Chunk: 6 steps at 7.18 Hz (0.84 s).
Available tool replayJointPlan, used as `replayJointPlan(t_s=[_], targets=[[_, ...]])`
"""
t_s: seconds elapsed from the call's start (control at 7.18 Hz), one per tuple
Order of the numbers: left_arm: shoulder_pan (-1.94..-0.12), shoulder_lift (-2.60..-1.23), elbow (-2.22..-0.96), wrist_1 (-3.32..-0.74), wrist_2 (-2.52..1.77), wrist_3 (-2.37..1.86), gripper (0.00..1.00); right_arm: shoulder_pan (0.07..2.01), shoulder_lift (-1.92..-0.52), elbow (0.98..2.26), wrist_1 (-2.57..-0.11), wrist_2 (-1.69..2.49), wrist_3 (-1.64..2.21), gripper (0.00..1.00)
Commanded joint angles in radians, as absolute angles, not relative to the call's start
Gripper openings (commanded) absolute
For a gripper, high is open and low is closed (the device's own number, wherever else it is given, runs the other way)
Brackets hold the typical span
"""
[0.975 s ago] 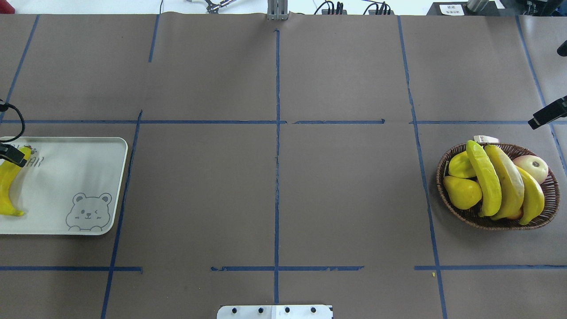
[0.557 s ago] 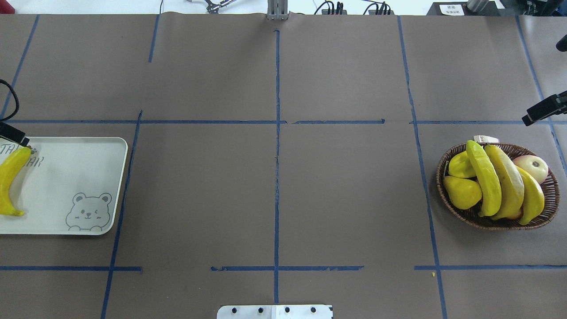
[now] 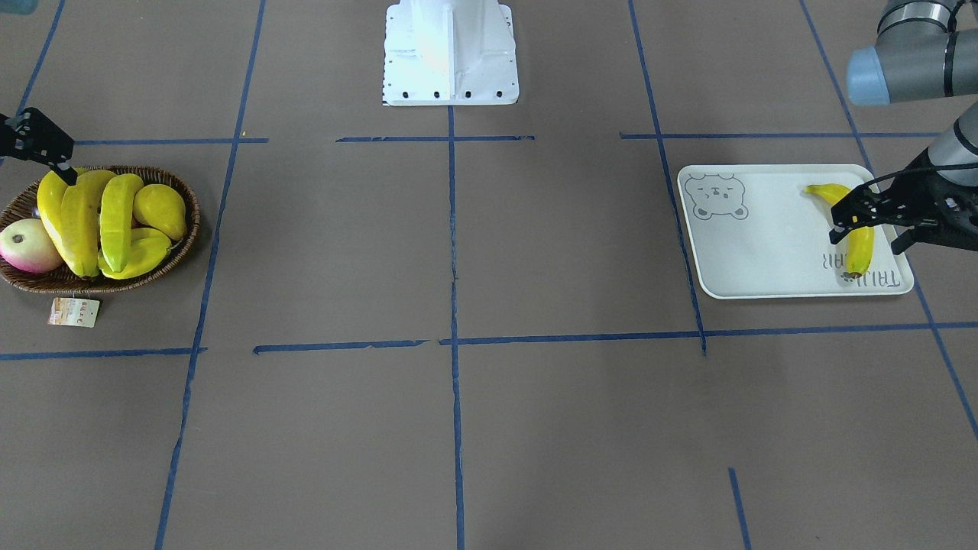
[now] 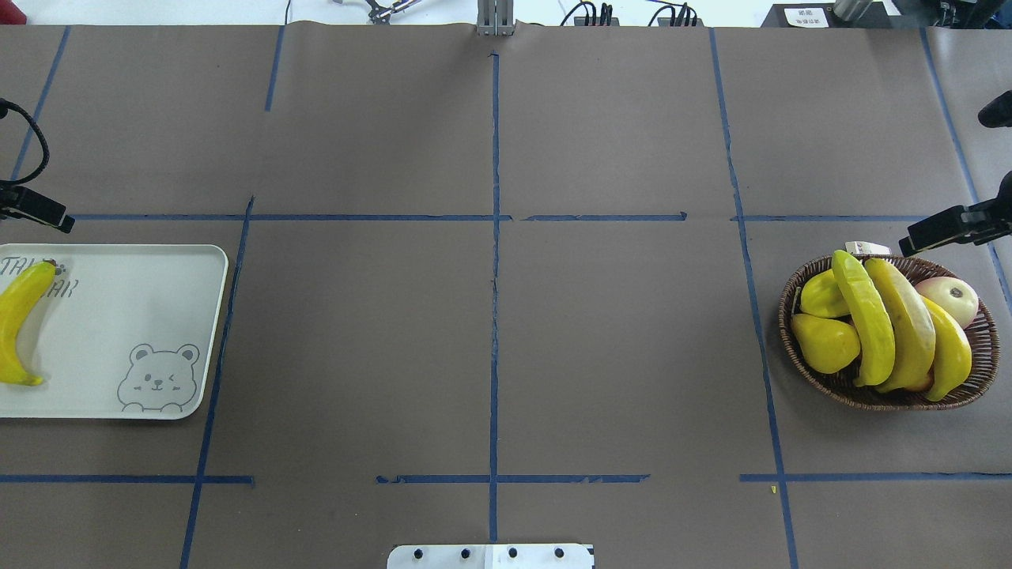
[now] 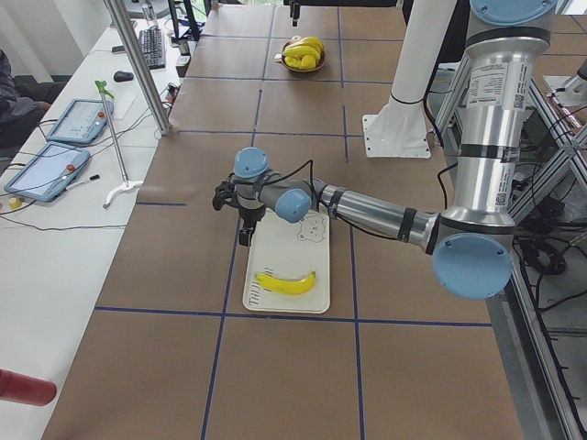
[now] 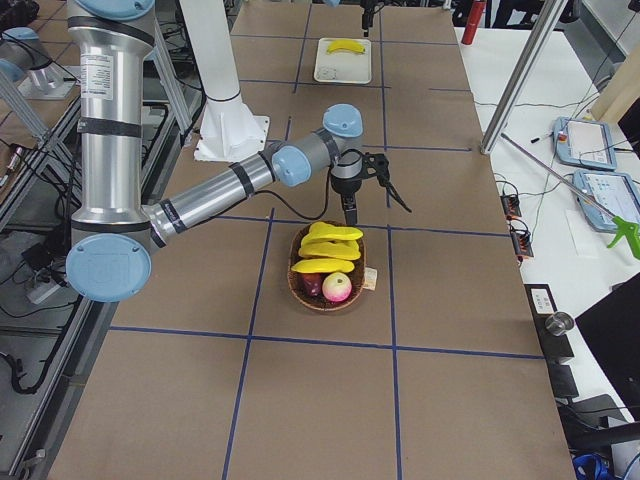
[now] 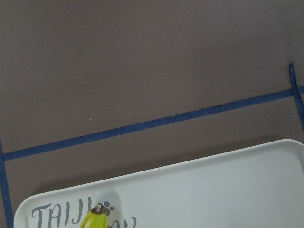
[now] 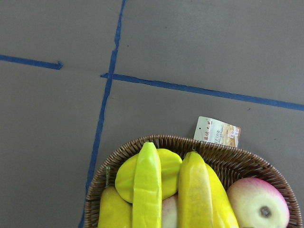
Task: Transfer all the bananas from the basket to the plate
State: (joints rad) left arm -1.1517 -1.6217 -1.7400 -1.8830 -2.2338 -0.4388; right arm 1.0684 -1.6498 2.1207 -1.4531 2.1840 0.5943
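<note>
Left tool (image 3: 863, 238) spread wide, empty, above far edge of plate (image 4: 142, 300); one banana (image 4: 16, 324) lies free there. Right tool (image 6: 377, 215) also wide, empty, poised at basket (image 4: 877, 399) far rim. Probably reaching for the three bananas (image 4: 901, 324) inside.

The left arm (image 5: 367, 209) is stretched out low and nearly level, and the left gripper (image 3: 866, 241) is held angled downward with the jaws spread apart. The right arm (image 6: 220, 185) is likewise extended low, and the right gripper (image 6: 376, 215) is held with the jaws splayed wide.
</note>
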Motion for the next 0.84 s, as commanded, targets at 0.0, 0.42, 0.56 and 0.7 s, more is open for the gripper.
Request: replayJointPlan(t_s=[0.0, 0.42, 0.56, 0.7], targets=[[-1.15, -1.624, -1.741, -1.885, -2.235, -0.446, 1.0, 0.852, -1.672, 2.128, -1.347, 1.985, 0.814, 1.0], [-1.149, -1.626, -1.741, -1.885, -2.235, -0.448, 1.0, 0.724, -1.761, 2.132, -1.293, 1.87, 0.844, 0.98], [-1.149, -1.626, -1.741, -1.885, -2.235, -0.448, 1.0, 0.707, -1.778, 2.131, -1.293, 1.859, 0.844, 0.97], [-1.149, -1.625, -1.738, -1.887, -2.235, -0.446, 1.0, 0.703, -1.805, 2.131, -1.293, 1.855, 0.842, 0.92]])
